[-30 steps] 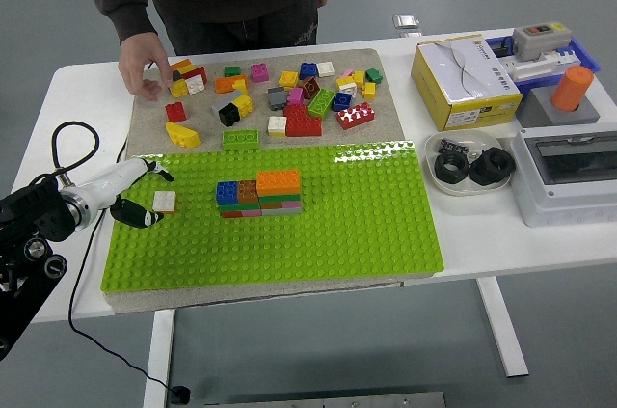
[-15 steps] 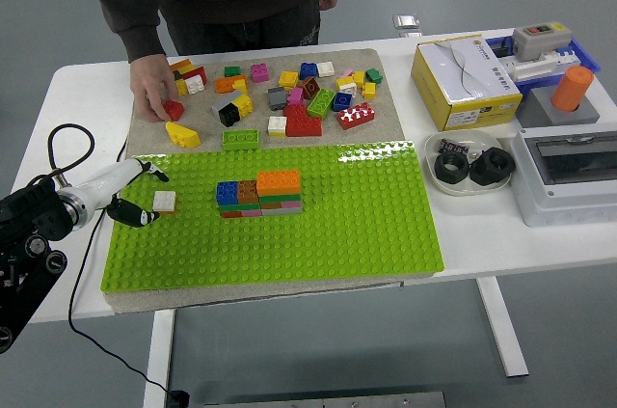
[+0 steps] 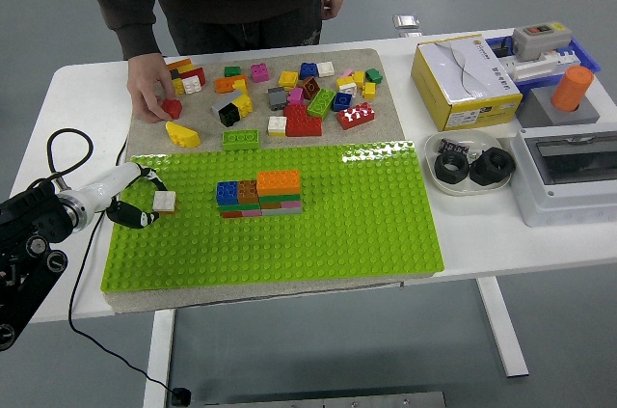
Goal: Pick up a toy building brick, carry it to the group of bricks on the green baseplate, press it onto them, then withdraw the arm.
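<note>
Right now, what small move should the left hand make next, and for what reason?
Probably ease the left hand a little toward the white brick and close the fingers on it. The hand sits at the green baseplate's left edge with its fingers open, holding nothing, and that brick lies just beside them, apart from the stacked bricks.

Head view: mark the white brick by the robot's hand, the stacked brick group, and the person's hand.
white brick [image 3: 165, 201], head view, top face.
brick group [image 3: 260, 194], head view, middle of the stack.
person's hand [image 3: 149, 95], head view, back of the hand.
</note>
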Motion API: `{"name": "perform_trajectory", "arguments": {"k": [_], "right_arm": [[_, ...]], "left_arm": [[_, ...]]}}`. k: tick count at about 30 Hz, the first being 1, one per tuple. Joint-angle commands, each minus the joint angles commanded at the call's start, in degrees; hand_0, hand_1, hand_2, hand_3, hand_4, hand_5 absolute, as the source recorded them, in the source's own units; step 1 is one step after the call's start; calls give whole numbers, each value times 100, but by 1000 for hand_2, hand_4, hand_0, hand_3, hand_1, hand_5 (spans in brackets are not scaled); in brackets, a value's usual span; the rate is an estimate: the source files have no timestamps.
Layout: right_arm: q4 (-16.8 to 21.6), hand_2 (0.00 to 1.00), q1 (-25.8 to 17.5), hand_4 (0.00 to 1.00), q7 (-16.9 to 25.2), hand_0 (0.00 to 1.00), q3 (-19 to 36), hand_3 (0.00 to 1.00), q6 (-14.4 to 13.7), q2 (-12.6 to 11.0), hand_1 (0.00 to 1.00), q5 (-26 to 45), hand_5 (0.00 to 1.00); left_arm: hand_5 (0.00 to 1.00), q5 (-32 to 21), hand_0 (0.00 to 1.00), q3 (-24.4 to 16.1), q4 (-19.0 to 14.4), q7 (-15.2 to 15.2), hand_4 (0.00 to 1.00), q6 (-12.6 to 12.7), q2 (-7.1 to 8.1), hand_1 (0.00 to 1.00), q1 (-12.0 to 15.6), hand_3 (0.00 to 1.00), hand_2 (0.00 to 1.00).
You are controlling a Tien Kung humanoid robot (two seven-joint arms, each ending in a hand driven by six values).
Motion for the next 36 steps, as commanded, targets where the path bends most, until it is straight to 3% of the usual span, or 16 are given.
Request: {"name": "perform_trajectory", "arguments": {"k": [1, 12, 13, 18, 19, 24, 25, 36], "right_arm": [[0, 742, 1, 727, 0, 724, 2, 873, 0, 0, 676, -2, 998], [0, 742, 0, 728, -3, 725, 38, 873, -1, -1, 675, -8, 998], [0, 742, 0, 727, -2, 725, 37, 873, -1, -1, 675, -7, 998], [0, 742, -2, 727, -2, 725, 36, 873, 1, -2, 675, -1, 998], [0, 742, -4, 727, -1, 725, 34, 873, 1, -2, 674, 2, 998], [0, 742, -10, 727, -2, 725, 32, 873, 4, -2, 674, 7, 998], [0, 742, -10, 727, -3, 725, 31, 872, 5, -2, 674, 7, 998], [0, 742, -16, 727, -10, 724, 21, 872, 15, -4, 675, 6, 998]], "left_arm": [[2, -13, 998, 0, 13, -7, 654, 8, -8, 977, -3, 538, 942], [2, -133, 998, -14, 90, -39, 639, 27, -94, 974, 4, 536, 942], [2, -142, 998, -19, 95, -45, 584, 29, -99, 973, 6, 489, 928], [2, -201, 998, -65, 123, -88, 584, 53, -124, 973, 24, 489, 928], [2, -214, 998, -77, 127, -98, 710, 60, -127, 968, 30, 446, 910], [2, -270, 998, -122, 152, -137, 710, 81, -137, 968, 51, 446, 910], [2, -279, 998, -132, 159, -141, 760, 85, -139, 964, 55, 420, 902], [2, -335, 998, -279, 172, -197, 754, 95, -135, 960, 100, 414, 901]]}}
